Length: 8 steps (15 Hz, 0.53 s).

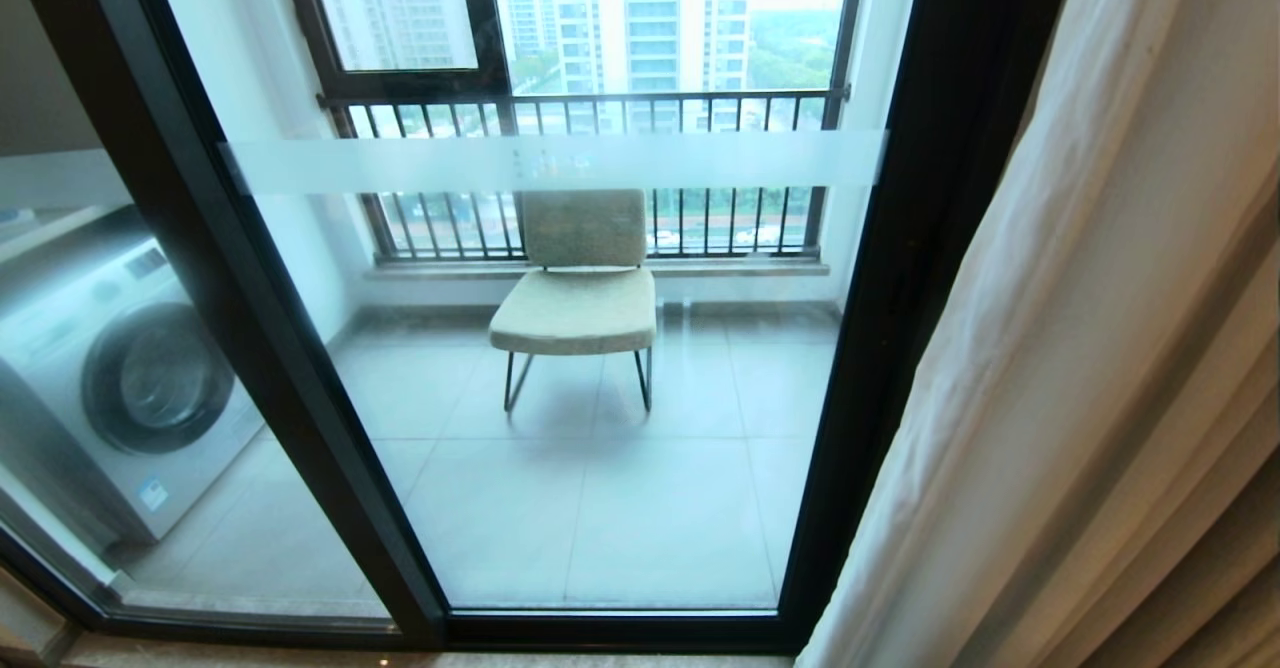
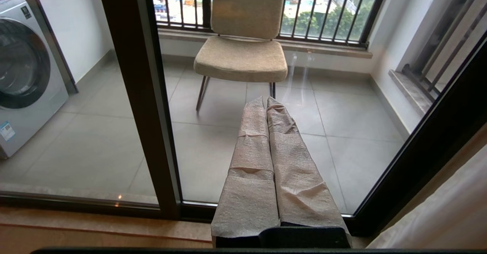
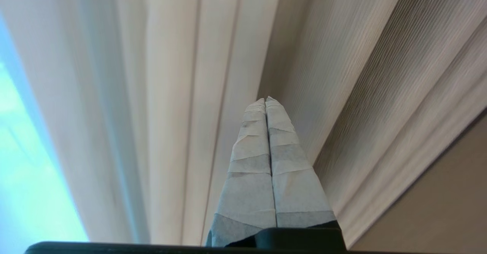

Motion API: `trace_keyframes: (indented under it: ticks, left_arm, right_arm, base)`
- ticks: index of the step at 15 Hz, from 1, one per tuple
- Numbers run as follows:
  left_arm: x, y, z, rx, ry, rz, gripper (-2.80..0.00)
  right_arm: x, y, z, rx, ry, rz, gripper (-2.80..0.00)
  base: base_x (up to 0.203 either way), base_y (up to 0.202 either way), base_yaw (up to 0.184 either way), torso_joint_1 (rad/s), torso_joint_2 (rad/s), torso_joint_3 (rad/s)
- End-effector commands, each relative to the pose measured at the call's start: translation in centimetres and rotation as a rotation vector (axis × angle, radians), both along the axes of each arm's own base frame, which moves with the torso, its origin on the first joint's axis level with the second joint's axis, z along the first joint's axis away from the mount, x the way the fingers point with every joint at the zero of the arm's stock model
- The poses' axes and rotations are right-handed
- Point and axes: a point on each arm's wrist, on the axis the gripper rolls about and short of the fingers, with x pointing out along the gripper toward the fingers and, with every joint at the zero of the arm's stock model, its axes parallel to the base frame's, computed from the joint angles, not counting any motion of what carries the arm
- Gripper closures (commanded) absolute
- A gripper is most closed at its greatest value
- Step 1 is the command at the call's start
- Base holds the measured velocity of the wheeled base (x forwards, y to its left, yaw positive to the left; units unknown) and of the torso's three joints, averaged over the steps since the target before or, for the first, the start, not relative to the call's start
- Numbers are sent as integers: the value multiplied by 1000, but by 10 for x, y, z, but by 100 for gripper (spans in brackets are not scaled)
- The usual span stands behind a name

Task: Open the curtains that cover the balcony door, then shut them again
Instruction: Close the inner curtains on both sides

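Pointing up into pleated cloth, the right end effector (image 3: 265,101) has its fingers pressed together, holding nothing visible. The left end effector (image 2: 265,100), likewise pinched closed, faces the door (image 1: 560,368). The curtains (image 1: 1060,368) hang bunched at the door's right, glass uncovered.

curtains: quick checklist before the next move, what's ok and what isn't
1. Tall pleated beige woven curtains gathered at the right, off the glass: ok.
2. Dark-framed glass balcony door uncovered, so opening looks done: ok.
3. Right hand shut, fingertips against the folds; cloth between the fingers: cannot tell.
4. Left hand shut, holding nothing, pointing at the glass away from the cloth: ok.
5. Thin white sheer layer beside the thick cloth; whether it would be pulled along: cannot tell.
6. Curtain rail above: out of view, cannot tell.
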Motion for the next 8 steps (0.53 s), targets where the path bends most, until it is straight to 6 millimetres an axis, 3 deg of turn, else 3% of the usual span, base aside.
trace_keyframes:
  ticks: [1, 8]
  left_arm:
    - [0, 0, 0, -1, -1, 1, 0]
    - [0, 0, 0, -1, -1, 1, 0]
  right_arm:
    - [-13, 7, -10, -6, 12, 7, 0]
    - [-38, 36, -28, 5, 37, 148, 0]
  base:
    - [0, 0, 0, 0, 0, 0]
    - [0, 0, 0, 0, 0, 0]
